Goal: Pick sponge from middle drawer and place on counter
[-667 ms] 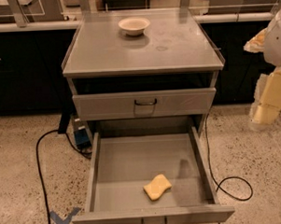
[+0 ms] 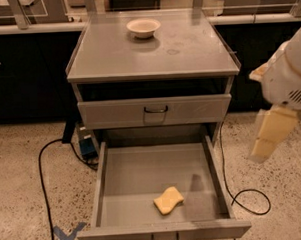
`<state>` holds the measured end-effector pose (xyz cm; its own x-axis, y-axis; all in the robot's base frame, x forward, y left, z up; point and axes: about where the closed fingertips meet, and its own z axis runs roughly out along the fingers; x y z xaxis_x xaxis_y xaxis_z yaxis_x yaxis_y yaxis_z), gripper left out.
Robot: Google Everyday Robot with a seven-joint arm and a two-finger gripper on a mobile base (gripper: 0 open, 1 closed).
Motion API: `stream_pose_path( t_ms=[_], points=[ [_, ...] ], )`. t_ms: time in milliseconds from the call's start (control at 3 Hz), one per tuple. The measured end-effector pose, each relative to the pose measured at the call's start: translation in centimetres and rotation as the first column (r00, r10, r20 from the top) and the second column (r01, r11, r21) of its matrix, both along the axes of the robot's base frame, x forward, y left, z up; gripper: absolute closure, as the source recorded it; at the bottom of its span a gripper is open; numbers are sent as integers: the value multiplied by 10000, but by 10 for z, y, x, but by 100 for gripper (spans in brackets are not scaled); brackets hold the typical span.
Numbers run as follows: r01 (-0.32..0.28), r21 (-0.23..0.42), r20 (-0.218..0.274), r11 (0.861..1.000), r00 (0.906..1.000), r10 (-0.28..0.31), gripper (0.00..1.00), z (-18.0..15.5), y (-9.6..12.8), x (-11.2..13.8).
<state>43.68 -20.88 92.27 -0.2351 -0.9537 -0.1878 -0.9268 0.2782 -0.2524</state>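
Note:
The yellow sponge (image 2: 168, 200) lies on the floor of the open middle drawer (image 2: 138, 175), near its front edge and a little right of centre. The grey counter (image 2: 122, 55) is the cabinet's top, above the drawers. My gripper (image 2: 269, 137) hangs at the right edge of the view, outside the drawer's right wall and well above and to the right of the sponge. Its pale yellow fingers (image 2: 271, 131) point downward. Nothing shows between them.
A white bowl (image 2: 143, 27) stands at the back of the counter. A closed drawer face with a black handle (image 2: 155, 110) sits above the open drawer. Black cables (image 2: 42, 171) run over the speckled floor on both sides. A blue tape cross (image 2: 68, 236) marks the floor at front left.
My arm and gripper have shifted left and down, closer to the cabinet's right side. The sponge and drawer have not moved.

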Motion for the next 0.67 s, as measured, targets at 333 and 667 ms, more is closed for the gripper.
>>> stream_pose_path(
  t_ms=[333,667],
  points=[
    [180,439,-540,9989,9984,-156,0,-86,12,10],
    [178,439,-540,9989,9984,-155,0,-86,12,10]
  ],
)
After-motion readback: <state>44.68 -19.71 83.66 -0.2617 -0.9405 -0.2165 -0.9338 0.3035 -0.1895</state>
